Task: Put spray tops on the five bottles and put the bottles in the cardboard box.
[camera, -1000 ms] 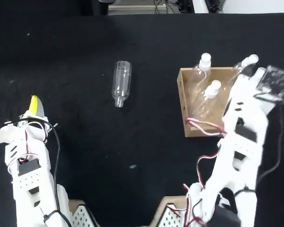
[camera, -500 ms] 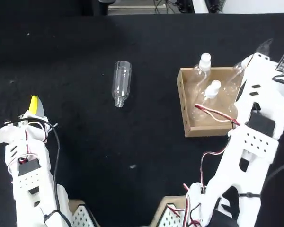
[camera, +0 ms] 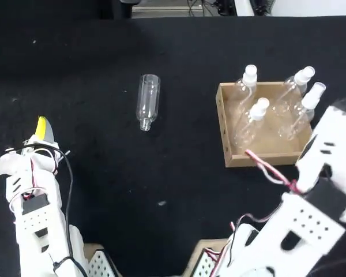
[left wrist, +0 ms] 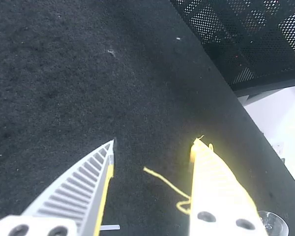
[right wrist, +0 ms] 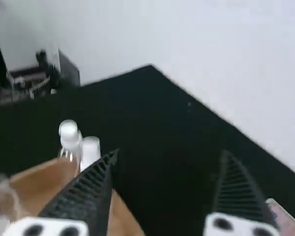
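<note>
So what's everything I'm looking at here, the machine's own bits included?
Bottles with spray tops: four, clear with white tops, in the box, tops toward its far side.
Bottle without top: one, clear, lying on the table left of the box.
Cardboard box: one, brown, right part of the table.
Table: one, black cover.
Arms: two, white, at the near edge, one each side.
Left end effector: one, yellow and white, open over bare table.
Right end effector: one, black, open, by the box.
</note>
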You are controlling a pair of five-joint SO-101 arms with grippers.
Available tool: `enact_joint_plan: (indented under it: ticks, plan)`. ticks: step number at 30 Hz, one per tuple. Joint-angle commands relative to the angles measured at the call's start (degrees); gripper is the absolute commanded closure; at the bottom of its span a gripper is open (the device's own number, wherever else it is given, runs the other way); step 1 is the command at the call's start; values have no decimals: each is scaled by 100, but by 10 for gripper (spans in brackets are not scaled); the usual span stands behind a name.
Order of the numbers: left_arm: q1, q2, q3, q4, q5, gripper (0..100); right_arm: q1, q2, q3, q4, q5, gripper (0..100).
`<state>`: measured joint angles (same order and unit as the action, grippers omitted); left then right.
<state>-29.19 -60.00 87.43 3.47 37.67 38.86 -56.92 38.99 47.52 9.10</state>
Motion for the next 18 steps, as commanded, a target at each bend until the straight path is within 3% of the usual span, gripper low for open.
enact_joint_plan:
  ticks: [1, 7, 18]
  plan:
    - [13, -88, -286, -141, 26, 766, -352, -224, -119, 545, 571, 864]
    - [13, -88, -295, -141, 26, 766, -1160, -110, 497, 1600, 1222, 863]
    - [13, -88, -303, -141, 26, 766, -1978, -119, 1842, 1029, 1415, 859]
